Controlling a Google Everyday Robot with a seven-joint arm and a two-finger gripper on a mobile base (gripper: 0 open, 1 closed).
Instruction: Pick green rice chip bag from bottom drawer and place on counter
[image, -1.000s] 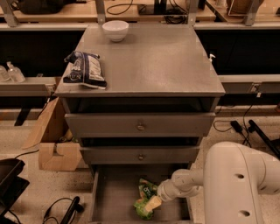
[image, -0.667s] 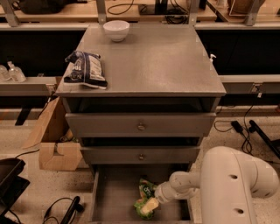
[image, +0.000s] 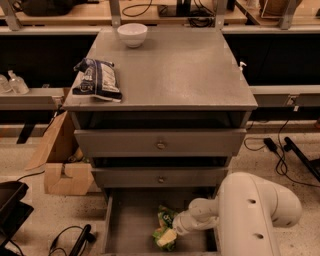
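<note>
The grey cabinet (image: 125, 145) stands mid-view with its bottom drawer (image: 127, 225) pulled open at the base. The green rice chip bag (image: 165, 218) lies in that drawer, a little right of the middle of its floor. The gripper (image: 168, 237) reaches down into the drawer from the cabinet's right side, its pale tip against the near end of the bag; I cannot tell whether it is clamped on the bag or released. On the cabinet's tabletop (image: 180, 70) a white bowl (image: 132, 34) sits by the far edge and a dark striped bag (image: 97, 80) lies at the left edge
</note>
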